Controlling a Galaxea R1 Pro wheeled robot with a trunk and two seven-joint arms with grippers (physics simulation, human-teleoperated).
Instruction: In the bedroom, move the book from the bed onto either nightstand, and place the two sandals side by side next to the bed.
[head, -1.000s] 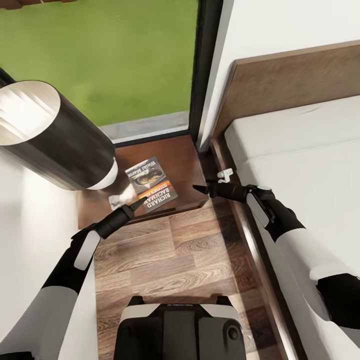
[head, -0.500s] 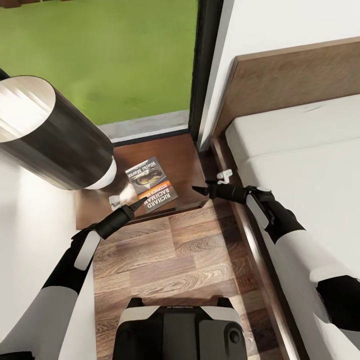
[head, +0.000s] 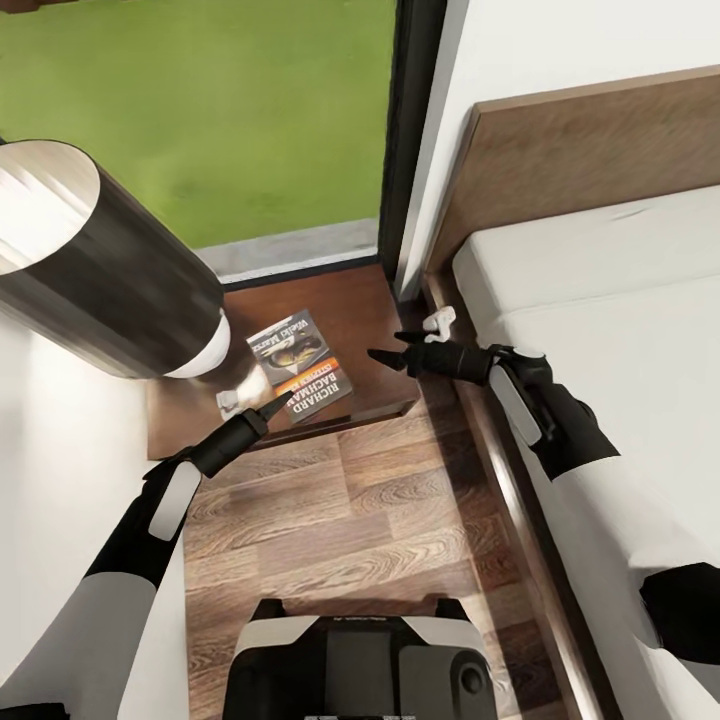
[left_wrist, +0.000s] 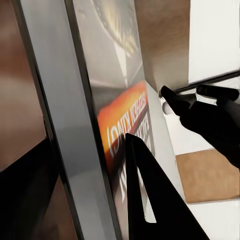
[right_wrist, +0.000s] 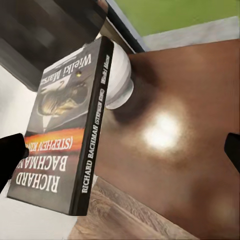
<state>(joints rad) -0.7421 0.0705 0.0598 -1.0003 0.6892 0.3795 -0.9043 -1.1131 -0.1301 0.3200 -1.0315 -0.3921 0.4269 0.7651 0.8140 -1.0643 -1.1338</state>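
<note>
The book (head: 298, 366), dark with an orange band and white lettering, is over the nightstand (head: 345, 300), its near corner past the front edge. In the right wrist view the book (right_wrist: 65, 130) looks tilted, slightly above the wood. My left gripper (head: 283, 403) is shut on its near edge; one finger (left_wrist: 145, 200) lies on the cover. My right gripper (head: 388, 347) is open just right of the book, above the nightstand's right side, touching nothing. The bed's white mattress (head: 600, 300) and headboard (head: 580, 150) are at the right. The sandals are out of view.
A big dark cylindrical lamp shade (head: 100, 260) with a white base (head: 208, 352) crowds the nightstand's left. Behind stands dark-framed glass (head: 405, 130) showing grass. A narrow strip of wood floor (head: 350, 500) runs between the white wall at left and the bed frame (head: 500, 470).
My right gripper has moved forward and left, still over the nightstand near the book. The left gripper and book stay put; the view shifted slightly.
</note>
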